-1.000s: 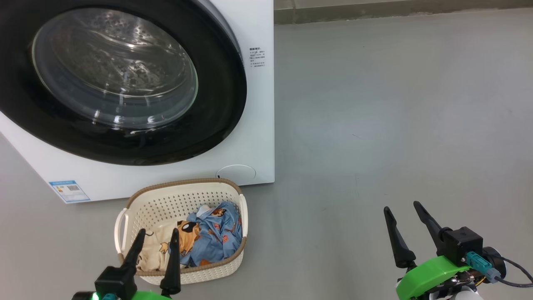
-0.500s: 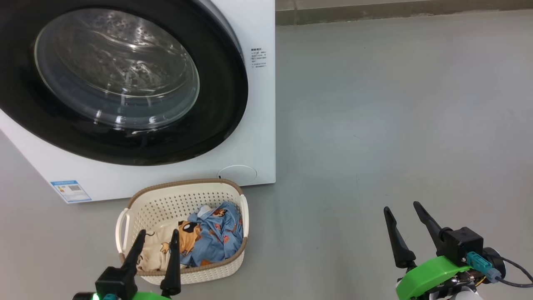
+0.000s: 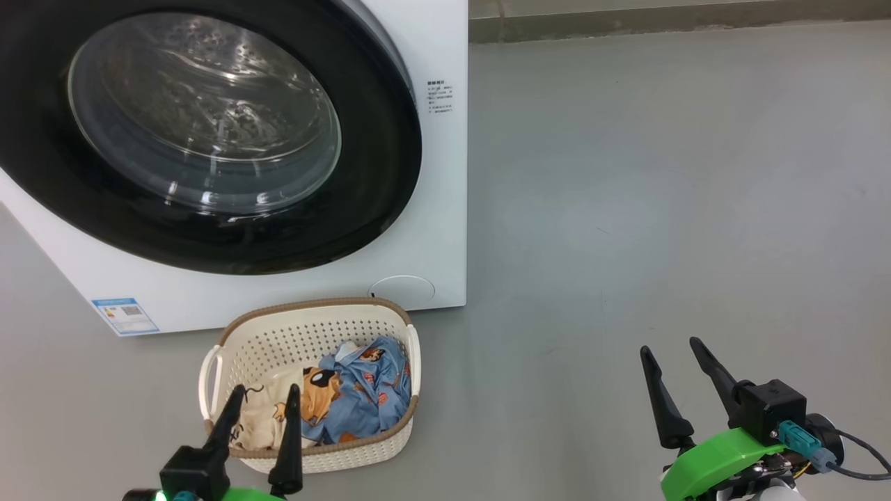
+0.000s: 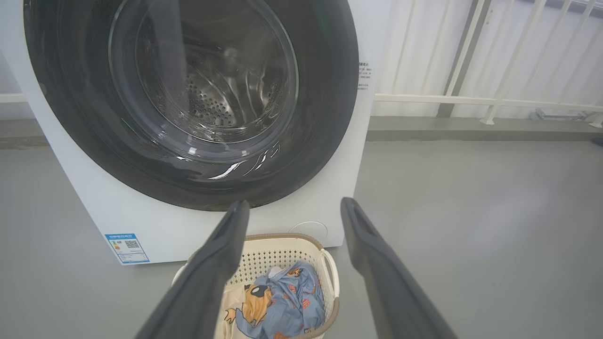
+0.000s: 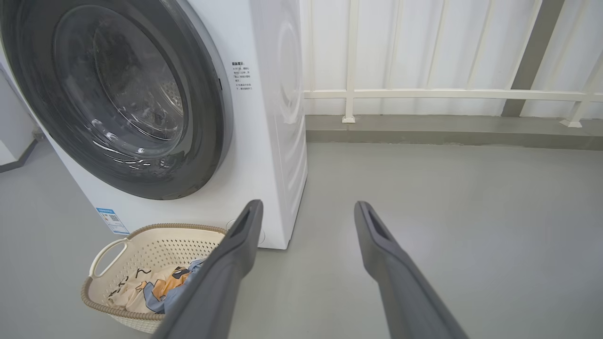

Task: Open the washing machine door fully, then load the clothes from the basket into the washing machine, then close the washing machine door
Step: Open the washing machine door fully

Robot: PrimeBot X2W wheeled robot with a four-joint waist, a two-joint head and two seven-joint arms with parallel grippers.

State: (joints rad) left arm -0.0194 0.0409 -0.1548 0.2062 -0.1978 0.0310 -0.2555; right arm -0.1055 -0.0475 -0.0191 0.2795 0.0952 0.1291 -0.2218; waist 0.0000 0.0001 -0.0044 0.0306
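Washing machine door (image 3: 202, 132) shut on white washing machine (image 3: 438, 209). Basket (image 3: 306, 327) on grey floor (image 3: 661, 174) just in front, clothes (image 3: 355, 400) inside. Left gripper (image 3: 267, 387) low, fingers up, overlapping basket's near rim in head view, spread wide, empty. Right gripper (image 3: 669, 346) well apart to the right over floor, also wide, empty. White railing (image 5: 424, 94) behind.

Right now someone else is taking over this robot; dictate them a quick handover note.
Left gripper open, empty, near the basket.
Right gripper open, empty, over bare floor.
The basket sits on the floor before the washing machine, clothes inside.
The door looks shut.
Done: nothing yet. Left: open door, load clothes, close door.
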